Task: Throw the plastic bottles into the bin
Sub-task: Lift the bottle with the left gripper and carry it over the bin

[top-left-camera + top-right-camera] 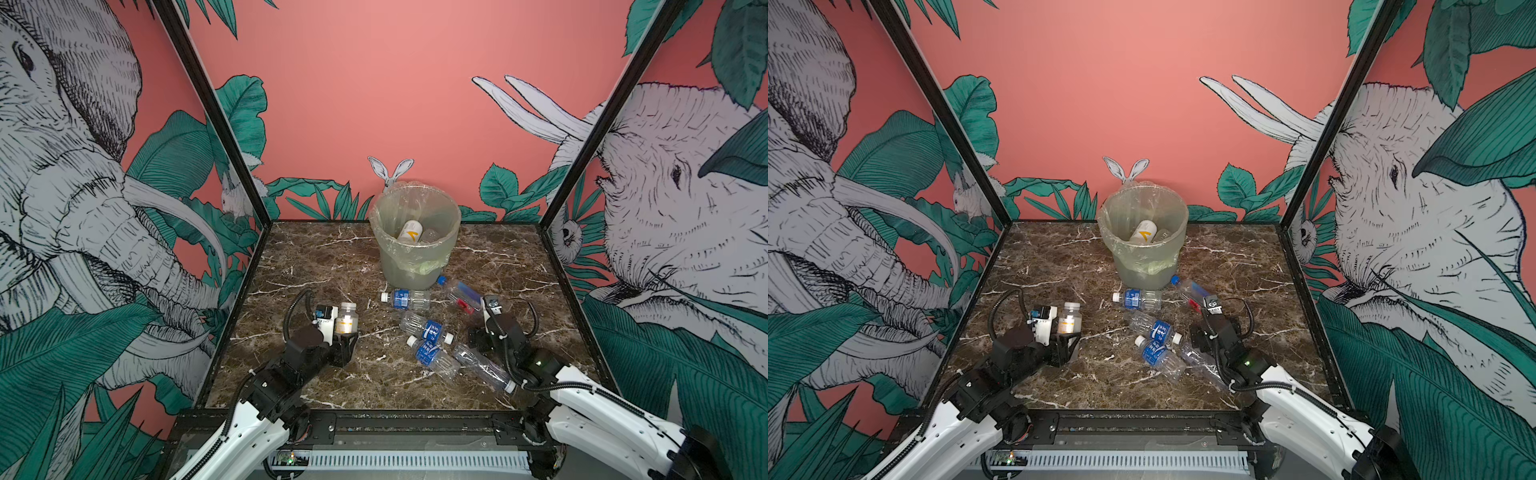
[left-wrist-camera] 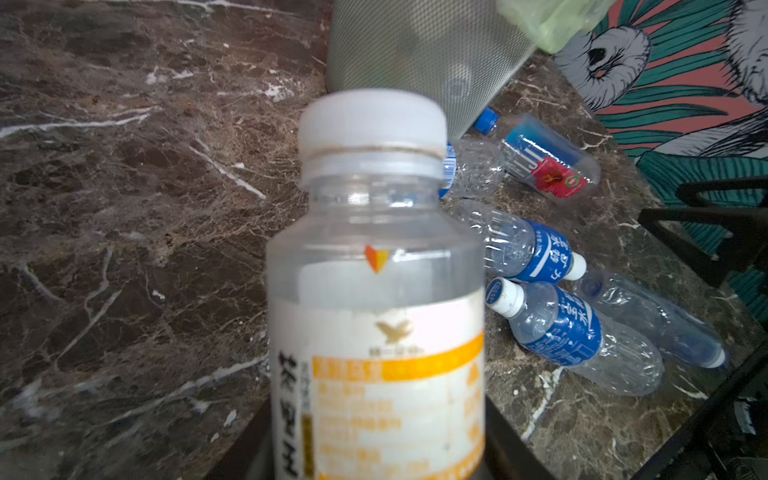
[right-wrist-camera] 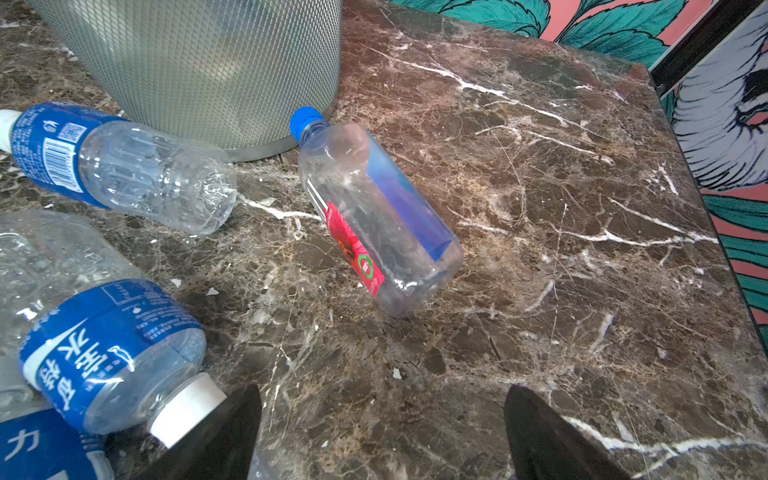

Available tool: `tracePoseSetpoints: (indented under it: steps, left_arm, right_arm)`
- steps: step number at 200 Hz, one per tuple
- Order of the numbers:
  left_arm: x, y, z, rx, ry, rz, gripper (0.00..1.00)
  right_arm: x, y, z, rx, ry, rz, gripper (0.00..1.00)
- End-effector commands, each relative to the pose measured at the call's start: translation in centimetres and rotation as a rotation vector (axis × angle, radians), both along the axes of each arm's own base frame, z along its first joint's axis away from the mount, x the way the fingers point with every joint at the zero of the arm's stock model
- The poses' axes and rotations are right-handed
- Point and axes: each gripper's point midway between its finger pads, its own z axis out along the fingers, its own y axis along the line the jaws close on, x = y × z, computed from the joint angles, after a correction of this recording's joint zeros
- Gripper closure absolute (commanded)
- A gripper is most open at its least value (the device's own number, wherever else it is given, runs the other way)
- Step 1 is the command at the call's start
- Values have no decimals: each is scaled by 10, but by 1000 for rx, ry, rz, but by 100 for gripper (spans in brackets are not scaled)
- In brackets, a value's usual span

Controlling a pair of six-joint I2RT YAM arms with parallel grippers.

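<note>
Seen from the front of the cell: at the left of the brown marble-patterned tabletop (image 1: pixel 316 257), the left gripper (image 1: pixel 345 334) is closed tight on the lower body of a small clear plastic bottle with a white cap and a white-and-orange label (image 1: pixel 346 319). It holds the bottle upright, well apart from the bin; whether the base touches the marble cannot be told. At the middle back, near the pink wall, stands the round grey wire-mesh bin lined with a yellowish bag (image 1: pixel 399 270), with a white bottle bearing a yellow mark (image 1: pixel 409 230) and a clear bottle (image 1: pixel 430 235) lying inside. Just in front of the bin's foot, a clear bottle with a blue label and white cap (image 1: pixel 405 299) lies on its side. To its right lies a blue-capped clear bottle with a blue-and-red label (image 1: pixel 459 293), cap near the bin. Nearer the front, a blue-labelled clear bottle (image 1: pixel 426 326) lies with its white cap to the right, and a second blue-labelled bottle (image 1: pixel 434 357) lies just beside it, cap to the left. A crumpled plain clear bottle (image 1: pixel 484 368) lies partly under the right arm. The right gripper (image 3: pixel 382 436) stands spread wide over bare marble, nothing between its jaws, near the base of the blue-and-red bottle.
</note>
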Motion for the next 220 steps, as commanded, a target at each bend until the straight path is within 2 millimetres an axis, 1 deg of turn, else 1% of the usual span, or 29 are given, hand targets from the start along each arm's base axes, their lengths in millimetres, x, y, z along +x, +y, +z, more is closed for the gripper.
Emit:
tracePoseSetpoints:
  steps: [1,32,51,86,107,114,127,135,138,142,143,153,159,172,175,178,180,183,189,195,196,197,199,203,205,208,209,216,220]
  left_arm:
    - [1,0,16,-10,-62,-12,54]
    - [6,-2,44,-16,-128,-18,54]
    - [10,-5,70,-17,-178,-29,54]
    - [22,-13,123,-11,-284,-47,54]
    - [34,-21,164,-12,-362,-51,56]
    - [40,-25,181,-13,-392,-54,56]
    - [52,-35,209,-3,-440,-65,56]
    - [60,-42,231,1,-477,-72,56]
    - [65,-46,234,10,-479,-76,56]
    - [71,-50,245,14,-496,-78,56]
    - [72,-51,245,18,-496,-79,56]
    - [85,-62,272,19,-540,-90,56]
    - [97,-74,280,27,-547,-105,56]
    - [119,-95,312,20,-595,-122,56]
    - [128,-102,311,29,-588,-130,56]
    - [133,-108,319,26,-599,-135,56]
    - [139,-112,317,32,-593,-140,56]
    - [145,-118,326,27,-606,-145,56]
    - [157,-131,335,29,-618,-161,55]
    - [173,-141,338,40,-614,-160,52]
    - [176,-143,335,46,-606,-161,52]
    - [176,-143,340,42,-612,-158,51]
    - [183,-147,336,51,-599,-157,49]
    - [193,-151,339,54,-593,-153,39]
    - [198,-153,337,62,-583,-149,35]
    - [205,-154,337,74,-574,-134,25]
    - [208,-155,333,81,-565,-133,23]
    - [225,-149,330,123,-540,-64,3]
    - [232,-146,328,144,-530,-35,0]
  right_arm:
    - [7,2,16,27,-48,-17,7]
    - [8,2,16,24,-46,-18,7]
    - [8,3,15,23,-45,-18,7]
    - [9,3,15,24,-46,-18,7]
    - [9,3,14,20,-42,-18,7]
    - [9,3,14,19,-41,-18,7]
    - [9,3,15,20,-42,-17,7]
    - [8,2,15,21,-43,-19,7]
    - [8,2,16,22,-43,-17,7]
    - [8,2,16,23,-45,-18,7]
    - [8,2,16,23,-45,-19,7]
    - [7,1,18,26,-49,-18,7]
    - [7,1,18,29,-53,-20,7]
    - [6,0,19,31,-55,-20,7]
    - [6,0,19,32,-55,-21,7]
    - [5,0,19,31,-56,-21,7]
    - [5,-1,19,31,-56,-22,7]
    - [5,0,20,32,-57,-21,7]
    - [5,-1,20,34,-57,-22,7]
    - [5,-1,21,34,-58,-23,7]
    - [5,-1,21,35,-58,-21,7]
    - [5,-1,21,34,-58,-22,7]
    - [5,-1,21,35,-60,-23,7]
    - [5,-1,22,34,-61,-24,7]
    - [5,-1,22,35,-61,-25,7]
    - [5,-2,21,33,-60,-27,7]
    - [5,-2,21,32,-59,-27,7]
    - [4,-3,22,32,-61,-31,7]
    - [4,-4,22,33,-63,-34,6]
